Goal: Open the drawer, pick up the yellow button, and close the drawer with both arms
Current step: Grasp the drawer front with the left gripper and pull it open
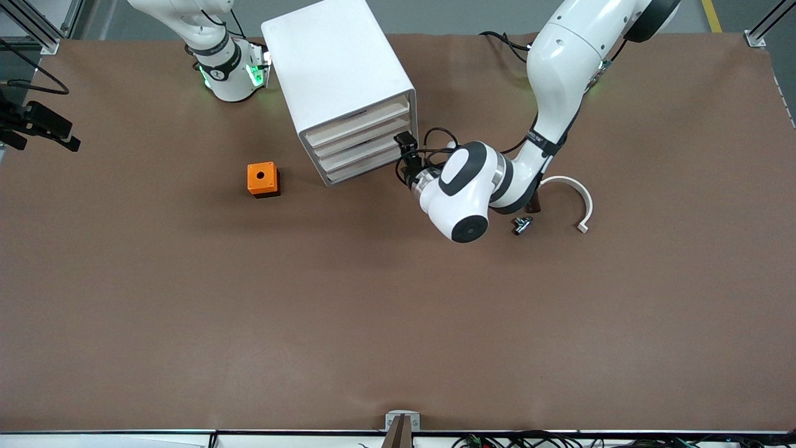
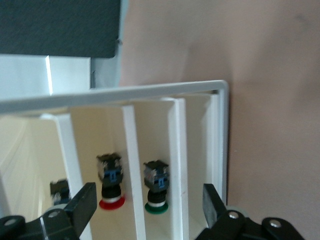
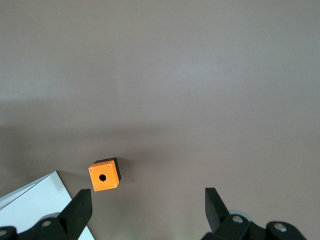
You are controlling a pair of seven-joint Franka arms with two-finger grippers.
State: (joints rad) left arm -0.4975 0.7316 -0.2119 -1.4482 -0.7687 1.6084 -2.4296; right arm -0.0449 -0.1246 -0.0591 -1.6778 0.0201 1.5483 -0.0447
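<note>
Button caps show red (image 2: 111,201) and green (image 2: 156,206) inside the cabinet (image 1: 339,81), each button in its own slot between white slats, directly ahead of the left pincer (image 2: 149,200). A third button (image 2: 60,190) sits one slot over, half hidden by one of that pincer's fingers (image 2: 82,202); its cap colour cannot be told, so which one is the task's button is unclear. The left pincer is at the cabinet's drawer fronts, its fingers wide apart with the red and green buttons' slots between them, gripping nothing. The left arm reaches in low over the counter (image 1: 398,323). A small dark part (image 1: 522,224) and a curved white piece (image 1: 585,193) lie on the counter by the arm's elbow, well back from the pincer. The right arm waits near its base, and the right pincer (image 3: 147,200) is up over bare counter, fingers wide and empty. An orange cube (image 3: 104,176) with a round hole lies below it, just beside the cabinet's corner.
</note>
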